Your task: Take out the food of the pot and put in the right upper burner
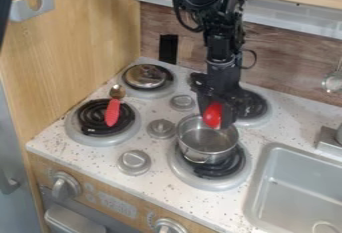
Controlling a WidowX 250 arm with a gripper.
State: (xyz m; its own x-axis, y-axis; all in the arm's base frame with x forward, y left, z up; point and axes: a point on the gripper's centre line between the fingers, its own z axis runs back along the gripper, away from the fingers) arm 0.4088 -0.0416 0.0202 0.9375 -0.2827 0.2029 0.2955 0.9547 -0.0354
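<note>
One spoon (112, 112), with a red handle and a metal bowl, lies across the black coil of the left burner (78, 129), at centre left of the frame. Behind it, a round, shiny metal lid (145, 75) sits on the upper left burner (144, 95). Three round grey knobs (134, 161) run in a slanting line up the middle of the speckled white counter (99, 166).

Right of the knobs, the pot (215, 150), round, thin-walled and of shiny metal, stands on the lower burner (200, 179). The black gripper (218, 119) hangs down over its rear rim, fingers parted only by the width of the smooth, red, rounded food (212, 115), which is held between them at the pot's mouth. Behind the gripper, at right of centre, is the upper right burner (258, 109), with a black coil. A smooth grey sink (251, 208), round-cornered, occupies the lower right.
</note>
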